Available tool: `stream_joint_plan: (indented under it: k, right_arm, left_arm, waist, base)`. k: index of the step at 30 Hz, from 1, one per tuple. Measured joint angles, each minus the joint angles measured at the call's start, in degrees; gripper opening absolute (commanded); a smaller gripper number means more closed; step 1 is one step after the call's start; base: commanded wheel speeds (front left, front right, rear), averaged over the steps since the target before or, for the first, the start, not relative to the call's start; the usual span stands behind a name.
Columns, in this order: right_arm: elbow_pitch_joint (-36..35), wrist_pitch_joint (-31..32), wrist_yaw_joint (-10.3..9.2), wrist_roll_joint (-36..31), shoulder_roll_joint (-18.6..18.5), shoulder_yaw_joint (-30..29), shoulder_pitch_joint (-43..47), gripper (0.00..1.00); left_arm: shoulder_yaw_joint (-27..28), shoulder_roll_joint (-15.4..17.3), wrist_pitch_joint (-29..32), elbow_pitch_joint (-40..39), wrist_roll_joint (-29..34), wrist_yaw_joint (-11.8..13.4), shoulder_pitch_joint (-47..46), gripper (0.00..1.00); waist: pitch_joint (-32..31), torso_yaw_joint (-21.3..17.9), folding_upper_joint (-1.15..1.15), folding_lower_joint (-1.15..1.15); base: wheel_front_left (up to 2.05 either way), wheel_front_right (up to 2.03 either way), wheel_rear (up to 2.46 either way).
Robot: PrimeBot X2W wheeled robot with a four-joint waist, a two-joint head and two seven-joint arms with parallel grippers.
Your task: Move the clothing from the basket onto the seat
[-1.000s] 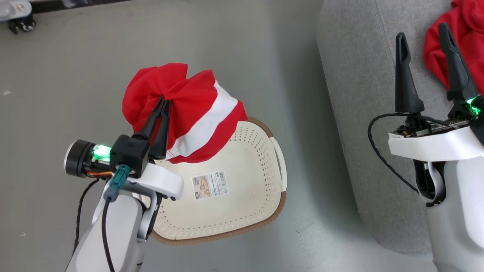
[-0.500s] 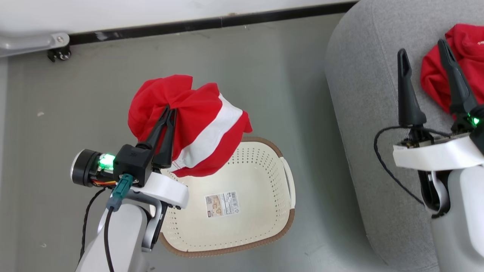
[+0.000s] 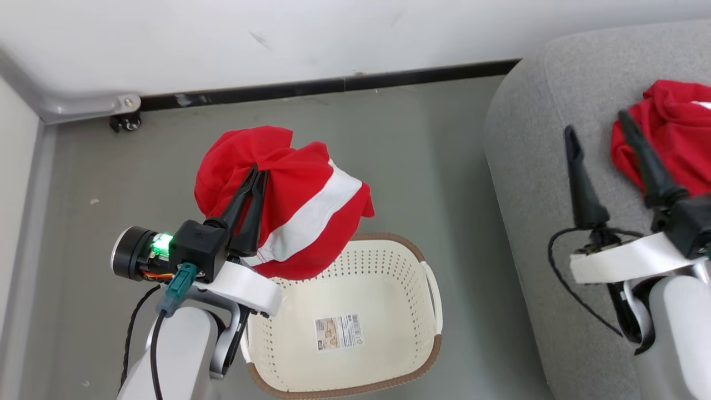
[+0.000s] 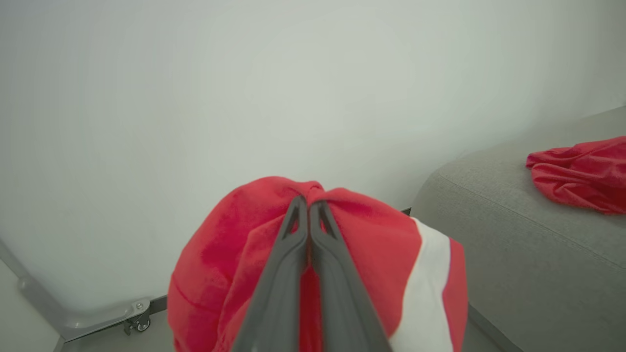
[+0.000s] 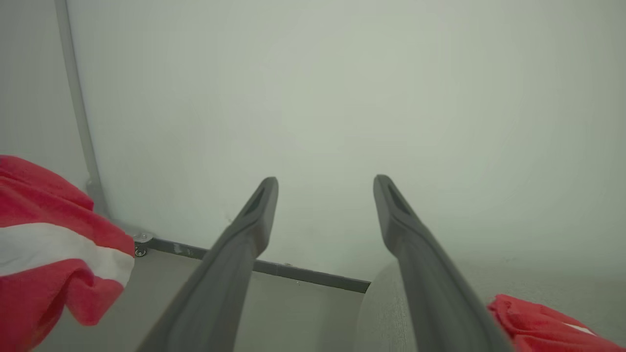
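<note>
While the left end effector [image 3: 260, 172] pinched a bunched red garment [image 3: 311, 211] with a white band between its closed fingers, the bundle hung in the air above the far left corner of the basket [image 3: 400, 289], its lowest fold overlapping the brown rim in the head view. The cream perforated basket stood on the grey floor [image 3: 416, 155], a printed label [image 3: 339, 331] showing on its bottom. To the right of the basket, across a strip of floor, rose the rounded corner of the grey seat [image 3: 533, 166], where a second red garment [image 3: 675, 133] lay crumpled, well apart from the basket. The right end effector [image 3: 595, 122] hovered over the seat with its fingers spread wide and gripping nothing, one finger crossing the second garment's near edge in the head view; it stood between the basket and that garment. Beyond the basket ran a black baseboard [image 3: 333, 86] under a pale wall [image 3: 333, 39], and a grey metal bracket with a small caster [image 3: 126, 123] sat at the wall's foot, far left of the basket. From the left wrist, the closed fingers [image 4: 293, 254] sank into red cloth, the seat behind.
</note>
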Motion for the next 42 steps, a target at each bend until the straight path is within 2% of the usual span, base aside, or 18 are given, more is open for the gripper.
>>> stream_joint_plan:
  k: [9,20,32,42]
  right_arm:
    - [0.3,2.0,0.00,-0.1,-1.7,4.7,1.5,1.00]
    - [0.2,5.5,0.00,2.8,-5.0,15.5,3.5,1.00]
    - [-1.6,10.7,0.03,12.3,-10.2,31.9,3.1,1.00]
    - [-2.2,13.2,0.02,18.2,-14.3,35.7,-1.8,1.00]
  left_arm:
    - [-0.4,0.3,0.0,-0.3,-0.4,-1.9,0.0,0.00]
    - [-2.0,0.5,0.0,-0.1,-0.5,-4.7,0.0,0.00]
    - [-3.8,0.1,0.0,0.5,-0.5,-6.1,0.0,0.00]
    - [-5.4,-0.2,0.0,0.4,-0.5,-6.8,-0.1,0.00]
  waist:
    - [-3.6,1.1,0.00,0.00]
    - [-8.6,2.2,0.00,0.00]
    - [-12.9,2.3,0.00,0.00]
    - [-14.8,2.6,0.00,-0.01]
  base:
    - [0.00,0.00,0.00]
    - [0.00,0.00,0.00]
    - [0.00,0.00,0.00]
    - [0.00,0.00,0.00]
